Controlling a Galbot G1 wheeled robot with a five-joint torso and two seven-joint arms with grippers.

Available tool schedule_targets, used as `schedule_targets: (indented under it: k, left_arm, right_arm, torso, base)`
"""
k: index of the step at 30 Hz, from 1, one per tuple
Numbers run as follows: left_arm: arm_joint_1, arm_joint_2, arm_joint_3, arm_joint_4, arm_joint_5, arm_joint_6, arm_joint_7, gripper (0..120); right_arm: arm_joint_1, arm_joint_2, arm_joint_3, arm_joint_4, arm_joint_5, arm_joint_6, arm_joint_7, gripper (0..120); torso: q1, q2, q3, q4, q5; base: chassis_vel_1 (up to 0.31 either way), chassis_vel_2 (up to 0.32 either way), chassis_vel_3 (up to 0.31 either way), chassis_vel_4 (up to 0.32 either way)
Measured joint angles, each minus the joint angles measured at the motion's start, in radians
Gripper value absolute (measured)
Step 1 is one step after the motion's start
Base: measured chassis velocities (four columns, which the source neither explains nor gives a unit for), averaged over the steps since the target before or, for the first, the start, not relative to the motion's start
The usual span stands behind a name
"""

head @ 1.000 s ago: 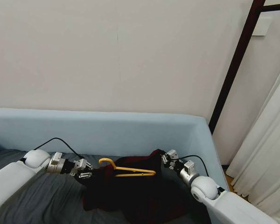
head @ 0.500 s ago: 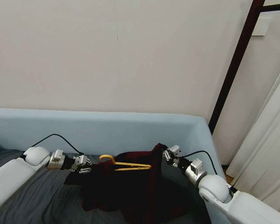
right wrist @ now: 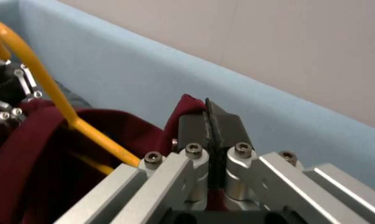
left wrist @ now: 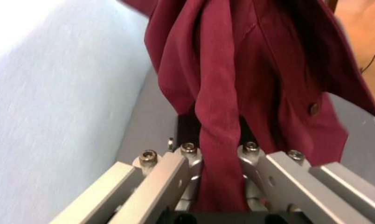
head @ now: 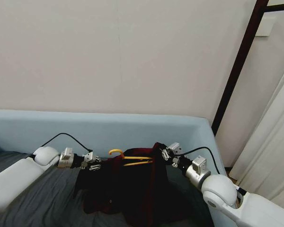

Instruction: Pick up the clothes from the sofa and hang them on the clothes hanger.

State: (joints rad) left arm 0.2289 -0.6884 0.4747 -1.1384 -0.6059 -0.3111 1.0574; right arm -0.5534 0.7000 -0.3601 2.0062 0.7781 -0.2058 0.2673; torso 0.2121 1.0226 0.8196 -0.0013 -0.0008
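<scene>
A dark red garment (head: 132, 189) hangs between my two grippers above the grey sofa seat (head: 38, 203), with a yellow hanger (head: 130, 158) inside its top. My left gripper (head: 93, 163) is shut on the garment's left shoulder; the left wrist view has a fold of red cloth (left wrist: 218, 154) pinched between the fingers. My right gripper (head: 164, 153) is shut on the right shoulder, where a tip of red fabric (right wrist: 186, 105) sticks out past the fingers (right wrist: 207, 128). The hanger's hook (right wrist: 25, 60) curves up toward the sofa back.
The light blue sofa back (head: 132, 130) and armrest (head: 206, 146) enclose the seat. A plain wall (head: 132, 56) rises behind. A dark rack pole (head: 236, 66) and white curtain (head: 270, 156) stand to the right.
Both grippers have lifted the garment and hanger off the seat and moved closer together; more of the cloth now hangs free.
</scene>
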Motion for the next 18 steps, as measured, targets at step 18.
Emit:
schedule_targets:
  k: [18]
  left_arm:
    - [-0.179, -0.063, 0.152, -0.006, -0.150, 0.078, -0.147, 1]
  right_arm:
    - [0.038, -0.022, -0.007, 0.220, 0.218, -0.083, 0.148, 0]
  torso:
    - [0.000, 0.000, 0.000, -0.0001, 0.0000]
  base:
    - [0.000, 0.000, 0.000, 0.000]
